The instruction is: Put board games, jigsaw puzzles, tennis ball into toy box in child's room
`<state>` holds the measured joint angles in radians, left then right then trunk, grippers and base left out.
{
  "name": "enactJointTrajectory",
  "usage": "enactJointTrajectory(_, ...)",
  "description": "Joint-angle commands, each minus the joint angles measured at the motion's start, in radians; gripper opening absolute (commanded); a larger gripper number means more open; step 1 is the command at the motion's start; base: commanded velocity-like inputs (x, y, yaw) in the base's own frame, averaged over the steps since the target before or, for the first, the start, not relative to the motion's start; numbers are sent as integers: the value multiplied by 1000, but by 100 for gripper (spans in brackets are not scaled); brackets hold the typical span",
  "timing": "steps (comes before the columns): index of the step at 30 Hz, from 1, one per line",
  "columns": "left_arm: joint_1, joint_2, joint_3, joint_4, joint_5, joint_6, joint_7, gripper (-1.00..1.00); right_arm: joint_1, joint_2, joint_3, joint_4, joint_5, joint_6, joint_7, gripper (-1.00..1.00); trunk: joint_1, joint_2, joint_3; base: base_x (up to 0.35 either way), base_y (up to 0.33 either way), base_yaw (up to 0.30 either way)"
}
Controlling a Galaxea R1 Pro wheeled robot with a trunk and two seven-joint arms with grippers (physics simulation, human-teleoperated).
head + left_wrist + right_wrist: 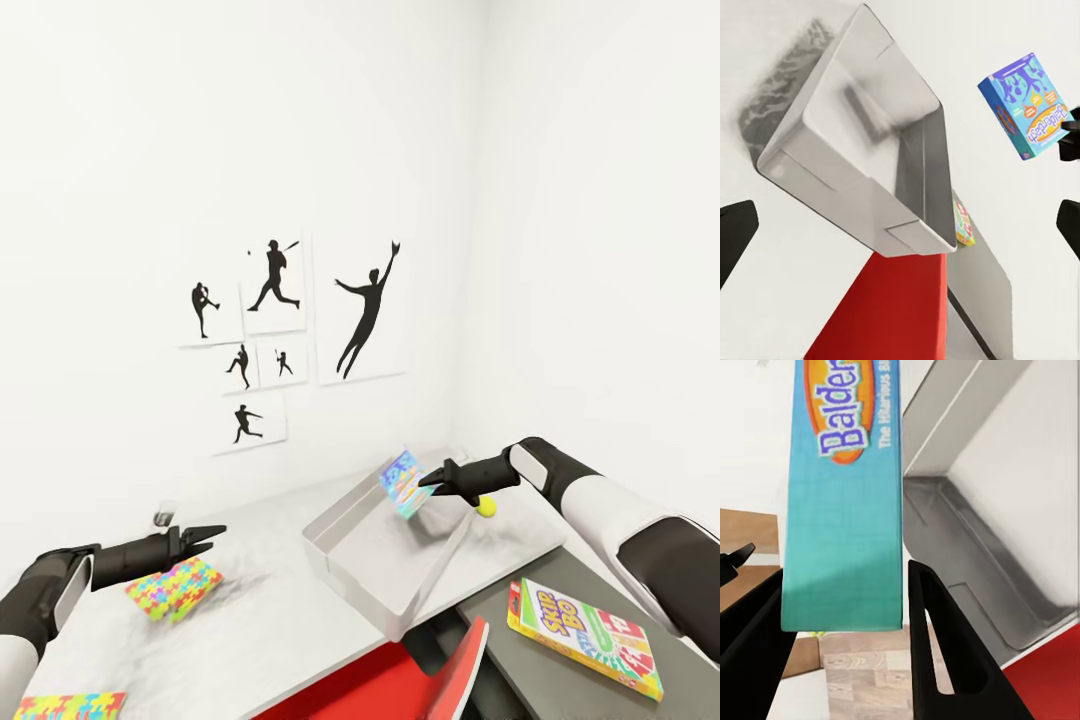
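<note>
My right fingers (432, 481) were clamped on the blue-purple board game (403, 483), a thin box with a teal edge and busy printed cover, held tilted in the air over the light-grey toy box (345, 545) on the white tabletop (260, 640). My left fingers (212, 534) were wide open and held nothing, above one of two jigsaw puzzles (175, 588); the second (68, 706) was cut off by the frame's bottom edge. The tennis ball (487, 507) showed almost whole just below my right gripper's body. A yellow-red game (585, 637) lay on a dark grey surface.
</note>
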<state>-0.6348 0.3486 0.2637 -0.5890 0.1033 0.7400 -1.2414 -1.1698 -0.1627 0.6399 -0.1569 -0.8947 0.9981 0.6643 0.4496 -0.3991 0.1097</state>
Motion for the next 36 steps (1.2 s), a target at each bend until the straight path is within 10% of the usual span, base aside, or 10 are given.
enactJointTrajectory(1, 0, 0, 0, 0, 2, 10, -11, 100, 0, -1, 3, 0, 5, 1, 9, -100, 0, -1, -2, 0, 0, 0)
enactJointTrajectory(27, 0, 3, -1, -2, -1, 15, -69, 100, -28, -3, 3, -1, 10, 12, 5, -100, 0, -1, -45, 0, 0, 0)
enactJointTrajectory(36, 0, 3, -1, -3, -1, 15, -69, 100, -88, 3, 1, -1, 7, 15, -114, -100, 0, -1, -59, 0, 0, 0)
